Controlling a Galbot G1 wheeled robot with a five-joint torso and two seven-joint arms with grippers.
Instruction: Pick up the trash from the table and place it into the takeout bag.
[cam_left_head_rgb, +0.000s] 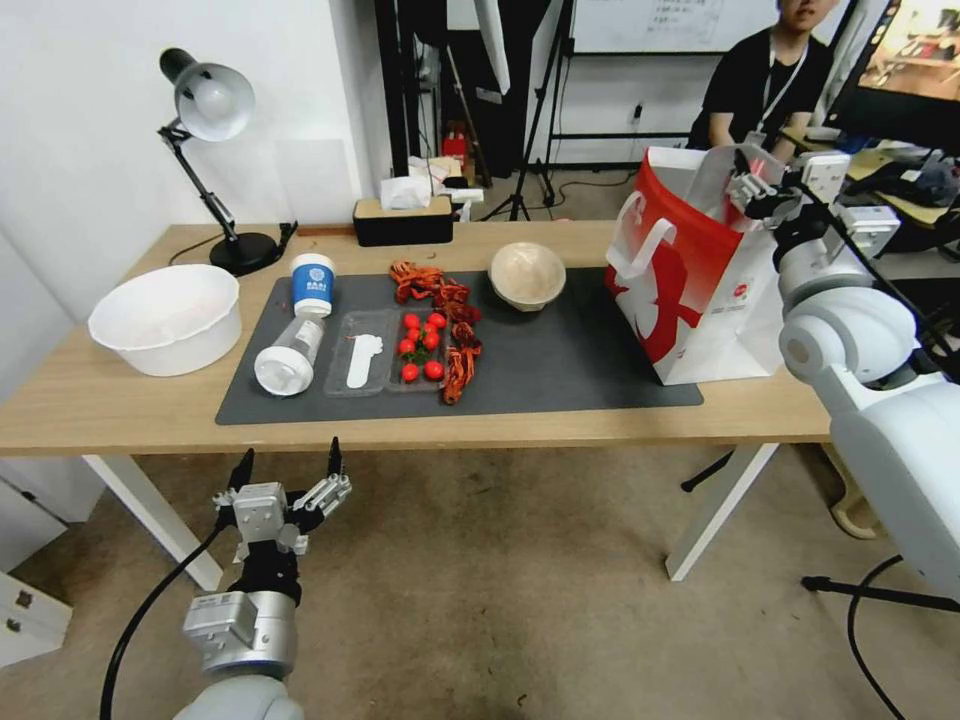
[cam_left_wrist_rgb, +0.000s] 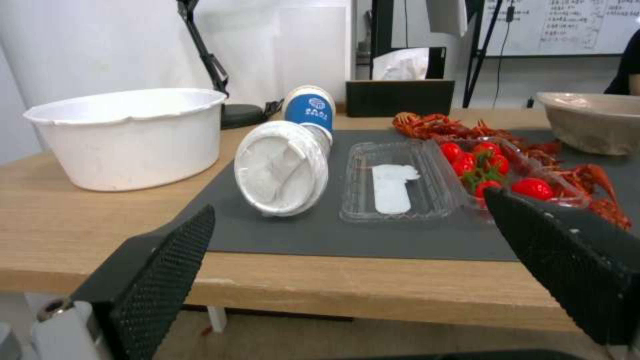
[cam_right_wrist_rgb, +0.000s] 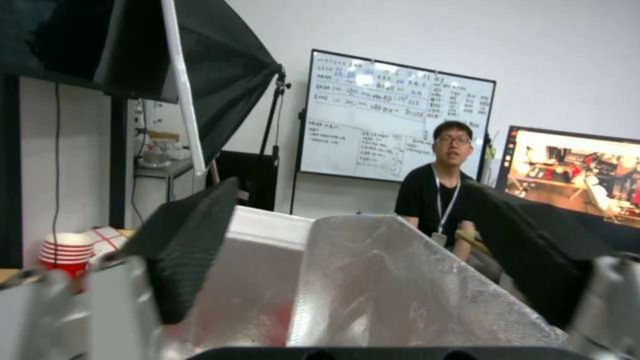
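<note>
On the table's (cam_left_head_rgb: 120, 400) dark mat, a blue-and-white paper cup (cam_left_head_rgb: 312, 284) stands upright. A clear plastic bottle (cam_left_head_rgb: 287, 357) lies on its side in front of it, white end toward me. A beige bowl (cam_left_head_rgb: 527, 274) sits farther right. The red-and-white takeout bag (cam_left_head_rgb: 690, 270) stands at the mat's right end. My left gripper (cam_left_head_rgb: 290, 470) hangs open in front of the table's front edge, facing the bottle (cam_left_wrist_rgb: 283, 167) and cup (cam_left_wrist_rgb: 311, 107). My right gripper (cam_left_head_rgb: 755, 185) is open above the bag's mouth, over its silver lining (cam_right_wrist_rgb: 373, 280).
A clear tray (cam_left_head_rgb: 390, 352) with red tomatoes and several red crayfish shells (cam_left_head_rgb: 440, 290) lie mid-mat. A large white bowl (cam_left_head_rgb: 167, 318) sits at the table's left, with a desk lamp (cam_left_head_rgb: 215, 110) and a black tissue box (cam_left_head_rgb: 403, 218) at the back edge.
</note>
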